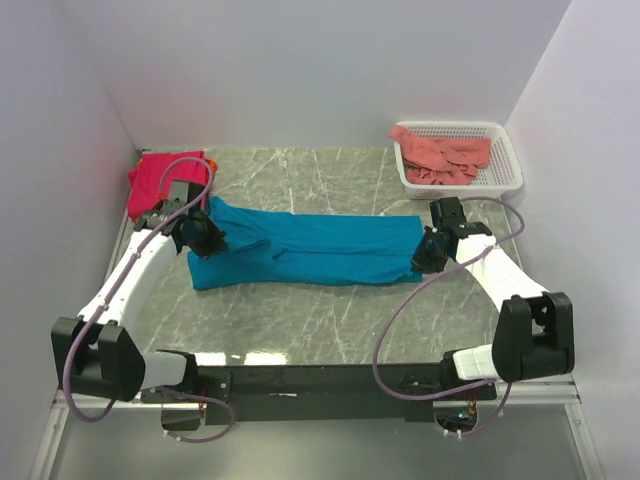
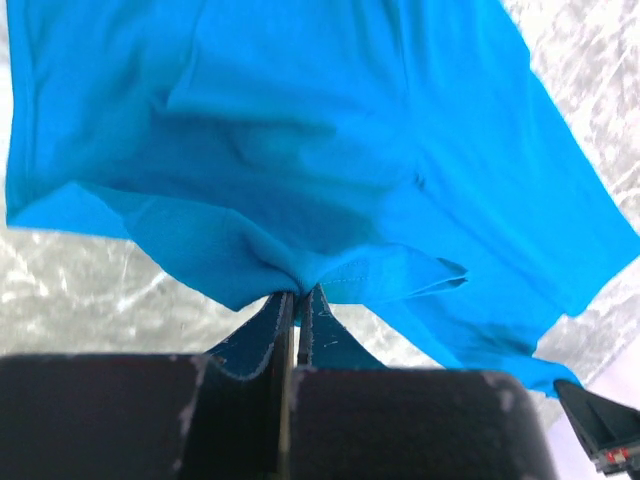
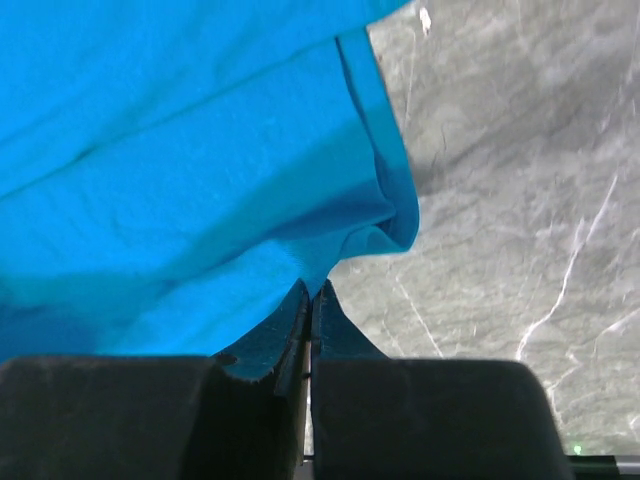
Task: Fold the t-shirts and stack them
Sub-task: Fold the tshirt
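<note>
top external: both grippers pinch teal-blue t-shirt (image 1: 310, 247).

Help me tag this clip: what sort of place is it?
Probably a lab test cell, not a home: plain white walls box in a marble-look table, robot arms mounted at its near edge.

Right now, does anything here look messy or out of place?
Nothing broken or spilled. The salmon shirt lies crumpled in the basket, one corner draped over its left rim. The teal shirt, pinched by the left gripper and right gripper, bunches at its left end.
</note>
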Action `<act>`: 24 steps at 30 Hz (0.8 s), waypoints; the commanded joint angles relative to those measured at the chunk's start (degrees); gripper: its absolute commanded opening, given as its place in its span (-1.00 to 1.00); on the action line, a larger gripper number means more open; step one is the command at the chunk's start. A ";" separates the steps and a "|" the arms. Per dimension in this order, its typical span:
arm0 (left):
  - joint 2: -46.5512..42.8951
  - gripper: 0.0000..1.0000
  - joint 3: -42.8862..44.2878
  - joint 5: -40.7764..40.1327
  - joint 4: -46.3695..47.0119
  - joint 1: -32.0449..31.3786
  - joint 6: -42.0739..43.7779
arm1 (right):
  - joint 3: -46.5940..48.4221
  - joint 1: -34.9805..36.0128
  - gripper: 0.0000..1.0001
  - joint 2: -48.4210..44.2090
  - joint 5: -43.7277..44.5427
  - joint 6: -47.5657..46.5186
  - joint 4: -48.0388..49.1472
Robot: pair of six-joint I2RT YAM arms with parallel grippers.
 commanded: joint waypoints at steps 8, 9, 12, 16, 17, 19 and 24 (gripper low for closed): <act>10.12 -0.99 6.24 -2.64 8.06 1.98 3.75 | 7.11 -1.45 -0.96 6.72 -0.03 -2.07 0.59; 10.74 -0.99 6.25 -2.73 9.11 2.07 3.84 | 7.64 -1.53 -0.95 7.86 0.06 -1.98 0.77; 13.11 -0.99 6.60 -3.69 12.10 2.16 3.93 | 9.48 -1.71 -0.92 10.93 0.49 -2.51 0.51; 18.37 -0.99 9.49 -5.19 12.20 2.34 4.89 | 10.89 -2.32 -0.85 13.75 0.84 -2.34 1.21; 19.26 -0.99 9.85 -6.41 12.81 2.34 4.98 | 11.07 -2.50 -0.85 14.11 1.11 -2.25 1.56; 21.80 -0.99 11.25 -6.60 13.51 2.42 5.42 | 11.51 -2.85 -0.80 14.81 3.21 -1.37 2.61; 26.82 -0.29 15.56 -9.22 14.21 2.42 6.30 | 13.52 -2.85 -0.07 16.04 5.67 -0.23 5.86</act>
